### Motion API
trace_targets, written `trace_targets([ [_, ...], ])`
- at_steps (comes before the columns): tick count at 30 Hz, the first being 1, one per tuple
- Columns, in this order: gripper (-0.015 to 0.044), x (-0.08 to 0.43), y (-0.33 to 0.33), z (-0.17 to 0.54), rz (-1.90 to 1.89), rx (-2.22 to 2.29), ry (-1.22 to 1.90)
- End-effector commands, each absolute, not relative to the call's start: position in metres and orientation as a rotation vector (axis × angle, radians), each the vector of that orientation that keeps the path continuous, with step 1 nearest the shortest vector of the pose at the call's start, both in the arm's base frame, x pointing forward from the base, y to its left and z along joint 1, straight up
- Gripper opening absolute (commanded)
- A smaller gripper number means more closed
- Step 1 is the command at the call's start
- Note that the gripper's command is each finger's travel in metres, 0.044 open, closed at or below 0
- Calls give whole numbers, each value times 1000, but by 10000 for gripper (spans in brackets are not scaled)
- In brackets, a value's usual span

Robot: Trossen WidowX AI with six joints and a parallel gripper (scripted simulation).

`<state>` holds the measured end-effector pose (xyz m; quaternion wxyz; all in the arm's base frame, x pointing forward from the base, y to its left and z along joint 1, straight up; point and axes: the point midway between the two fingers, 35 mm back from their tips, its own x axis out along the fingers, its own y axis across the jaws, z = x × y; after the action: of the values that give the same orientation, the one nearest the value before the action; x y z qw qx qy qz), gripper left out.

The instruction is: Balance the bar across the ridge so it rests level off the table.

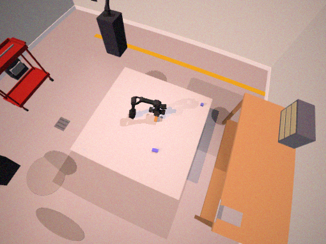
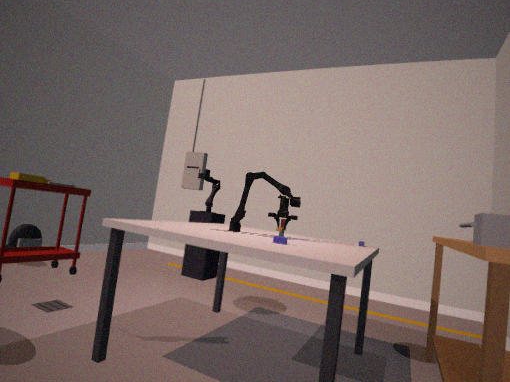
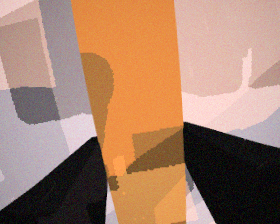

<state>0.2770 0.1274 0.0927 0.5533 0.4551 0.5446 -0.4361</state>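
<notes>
The orange bar point(image 1: 155, 119) point(image 2: 280, 229) point(image 3: 132, 95) is between the two black fingers of my gripper point(image 1: 156, 115) point(image 2: 283, 224) point(image 3: 140, 139), which is shut on it. In the wrist view the bar runs from the top edge down past the fingertips. A small grey-teal piece point(image 2: 281, 234), which looks like the ridge, shows just under the bar in the exterior view. Its lower part is hidden behind a purple block. The views are too small to tell whether the bar touches the ridge or is level.
A purple block point(image 1: 155, 150) point(image 2: 280, 240) lies on the white table point(image 1: 121, 156) point(image 2: 165, 230) toward the front. A smaller purple block point(image 1: 202, 104) point(image 2: 361, 243) is near the table's far corner. A wooden bench point(image 1: 262, 162) stands beyond the table's right side.
</notes>
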Motion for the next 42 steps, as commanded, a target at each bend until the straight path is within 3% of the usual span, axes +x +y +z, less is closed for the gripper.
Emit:
trace_targets([
  [1,0,277,127,93,-1033,1073,1288],
  [39,0,277,127,93,-1031,1076,1287],
  [42,79,277,127,93,-1031,1076,1287],
])
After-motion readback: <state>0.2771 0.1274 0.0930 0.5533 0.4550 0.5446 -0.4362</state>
